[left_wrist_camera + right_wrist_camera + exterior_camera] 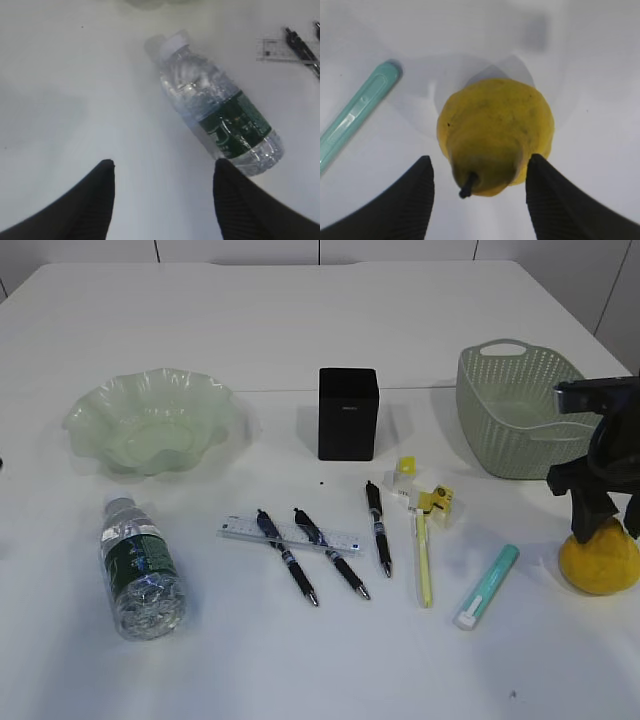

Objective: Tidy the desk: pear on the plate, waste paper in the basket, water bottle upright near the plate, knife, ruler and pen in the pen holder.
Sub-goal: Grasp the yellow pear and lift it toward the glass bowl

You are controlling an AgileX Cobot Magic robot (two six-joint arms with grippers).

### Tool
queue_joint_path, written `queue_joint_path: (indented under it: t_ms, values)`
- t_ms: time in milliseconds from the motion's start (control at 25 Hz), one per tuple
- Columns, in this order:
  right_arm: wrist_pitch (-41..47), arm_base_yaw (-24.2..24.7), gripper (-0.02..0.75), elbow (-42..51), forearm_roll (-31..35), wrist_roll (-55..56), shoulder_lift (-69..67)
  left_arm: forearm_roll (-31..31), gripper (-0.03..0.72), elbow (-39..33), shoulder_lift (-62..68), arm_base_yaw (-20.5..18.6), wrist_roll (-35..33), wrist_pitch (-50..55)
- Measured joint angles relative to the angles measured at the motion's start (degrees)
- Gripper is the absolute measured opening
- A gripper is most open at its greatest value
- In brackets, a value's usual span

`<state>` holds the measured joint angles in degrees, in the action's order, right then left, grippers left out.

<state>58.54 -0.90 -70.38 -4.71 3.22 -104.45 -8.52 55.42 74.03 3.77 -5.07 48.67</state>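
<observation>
A yellow pear point(600, 560) lies at the right edge of the white table. My right gripper point(606, 516) hangs just above it, open. In the right wrist view the pear point(495, 130) sits between the open jaws point(477, 164), stem towards the camera, untouched. A clear water bottle point(143, 568) with a green label lies on its side at the front left. In the left wrist view the bottle point(217, 105) lies ahead and right of my open, empty left gripper point(162, 167). The left gripper is out of the exterior view.
A green wavy plate point(150, 420) stands back left, a black pen holder point(348, 412) mid-back, a green basket point(515, 408) back right. A clear ruler point(290, 534), three dark pens point(379, 528), a yellow knife point(424, 560), small paper scraps point(437, 500) and a teal stick point(487, 586) lie in the middle.
</observation>
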Motion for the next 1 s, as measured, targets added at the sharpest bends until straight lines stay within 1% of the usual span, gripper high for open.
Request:
queue_joint_path:
  t_ms: [120, 200, 440, 920, 1000]
  values:
    - [-0.12, 0.00, 0.429, -0.22, -0.39, 0.00, -0.93, 0.00, 0.445, 0.00, 0.00, 2.97, -0.91, 0.00]
    - [-0.38, 0.00, 0.429, -0.57, -0.50, 0.10, -1.47, -0.25, 0.459, 0.00, 0.39, 3.73, -1.04, -0.12]
    - [-1.38, 0.00, 0.428, -0.70, -1.14, 0.38, -1.73, -0.25, 0.528, 0.00, 2.70, 3.95, -1.04, -0.45]
    - [-2.07, 0.00, 0.428, -0.70, -2.67, 1.32, -2.63, -0.25, 0.543, 0.04, 3.32, 3.95, -1.07, -1.38]
    - [-2.07, 0.00, 0.418, -0.70, -2.79, 1.32, -2.71, -0.25, 0.543, 0.04, 3.32, 3.95, -1.07, -1.38]
